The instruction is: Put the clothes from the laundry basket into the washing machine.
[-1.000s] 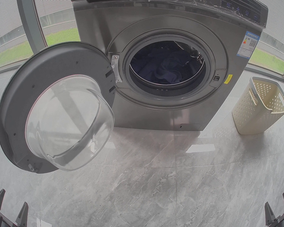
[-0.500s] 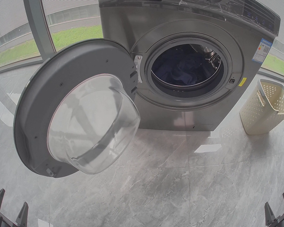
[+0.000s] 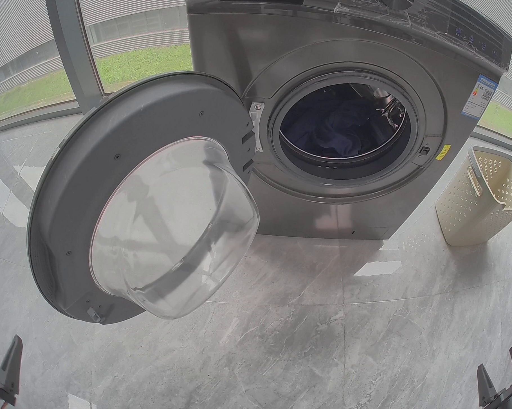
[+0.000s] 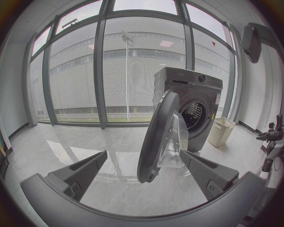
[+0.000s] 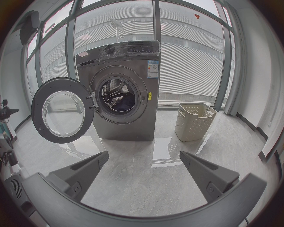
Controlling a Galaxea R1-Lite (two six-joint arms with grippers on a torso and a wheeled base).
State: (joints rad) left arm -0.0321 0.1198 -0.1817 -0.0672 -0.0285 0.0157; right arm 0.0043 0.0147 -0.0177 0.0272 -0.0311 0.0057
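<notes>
Marble floor [image 3: 317, 340] spans the lower half of the head view; grey front-loading washer [image 3: 229, 49] occupies the upper centre and right; its round door [image 3: 82, 178] hangs wide open at left centre, clear bowl toward the camera; pale perforated basket [image 3: 464, 211] stands upright at the right edge, just beside the washer; dark blue clothes [image 3: 338, 130] lie inside the drum; left gripper [image 4: 143, 153], lower left corner, jaws apart; right gripper [image 5: 143, 153], lower right corner, jaws apart.
</notes>
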